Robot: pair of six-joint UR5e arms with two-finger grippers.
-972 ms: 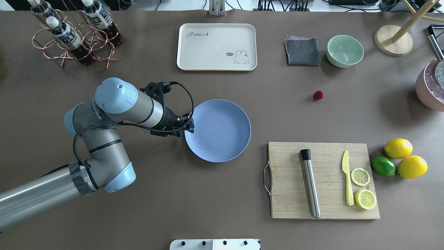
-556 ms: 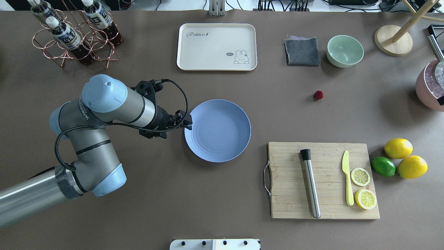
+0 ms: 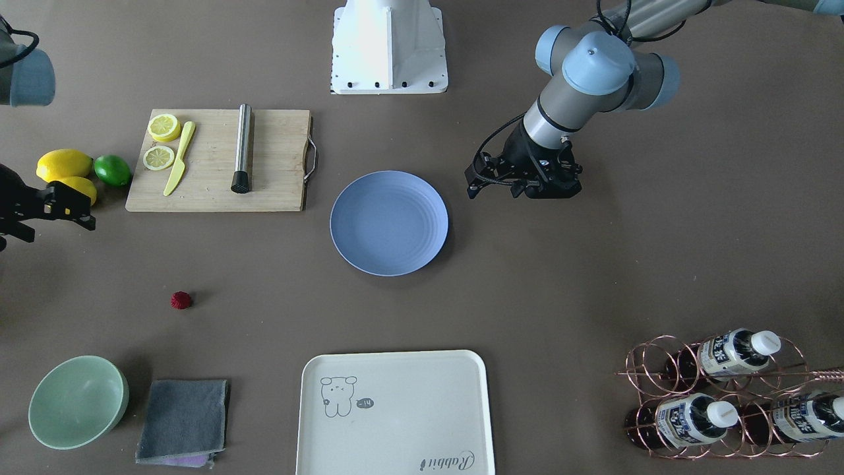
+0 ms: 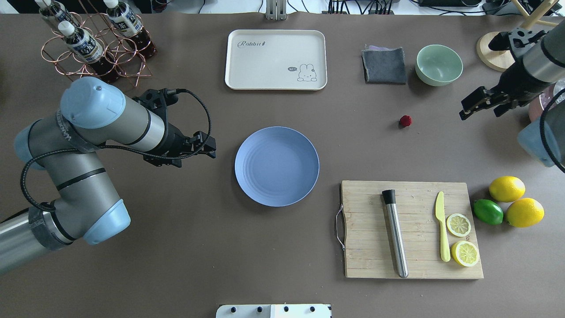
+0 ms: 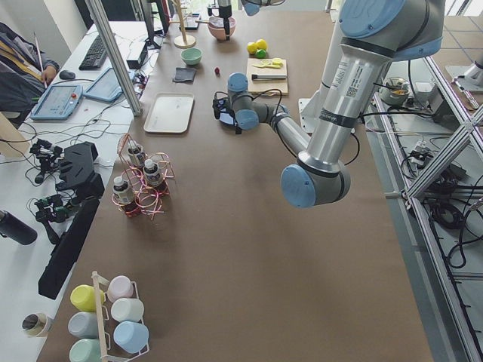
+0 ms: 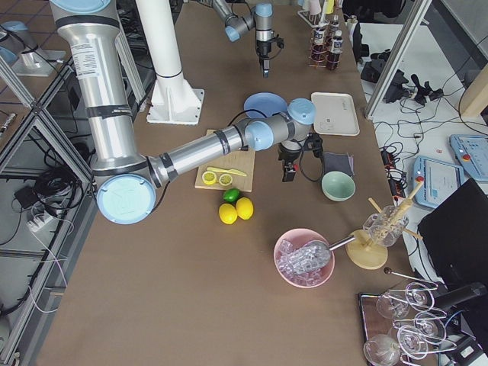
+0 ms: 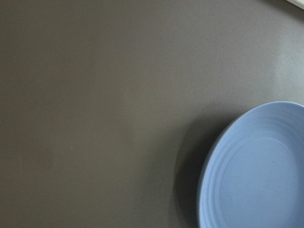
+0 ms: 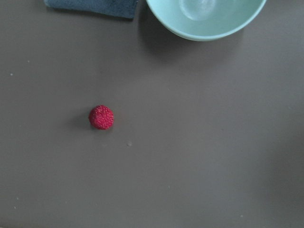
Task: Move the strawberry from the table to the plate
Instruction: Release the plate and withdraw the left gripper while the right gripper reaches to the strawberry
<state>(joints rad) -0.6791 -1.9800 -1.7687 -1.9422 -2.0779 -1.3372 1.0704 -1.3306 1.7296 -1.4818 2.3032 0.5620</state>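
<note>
Strawberry (image 4: 405, 120) — bare on worktop (image 4: 353, 145), near right claw (image 4: 480, 111), on its side toward the plate (image 4: 276, 166); claw spread wide — holding nothing.

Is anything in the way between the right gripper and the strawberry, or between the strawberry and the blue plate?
Nothing visible. Only bare table lies between the right gripper and the strawberry, and between the strawberry and the plate.

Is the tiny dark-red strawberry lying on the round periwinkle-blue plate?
No, the strawberry lies on the brown table, well apart from the plate.
</note>
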